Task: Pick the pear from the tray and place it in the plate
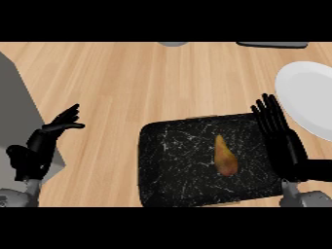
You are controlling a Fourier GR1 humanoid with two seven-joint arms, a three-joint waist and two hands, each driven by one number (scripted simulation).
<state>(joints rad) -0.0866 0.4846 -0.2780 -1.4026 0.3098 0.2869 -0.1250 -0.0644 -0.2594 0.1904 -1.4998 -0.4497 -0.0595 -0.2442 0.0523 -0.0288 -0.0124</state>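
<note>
The pear lies on its side on the black marbled tray, right of the tray's middle, its narrow end toward the far edge. Nothing grips it. The right hand hangs over the tray's right edge, fingers straight and spread, just beside the pear but apart from it. The white plate sits past the tray's far right corner, at the counter's right edge. The left hand rests open near the counter's left edge.

The tapered, rounded pear could roll away if the fingers close off-centre. The plate, partly out of view, might be overshot.

Count: one pear, one tray, one plate, two hands.
</note>
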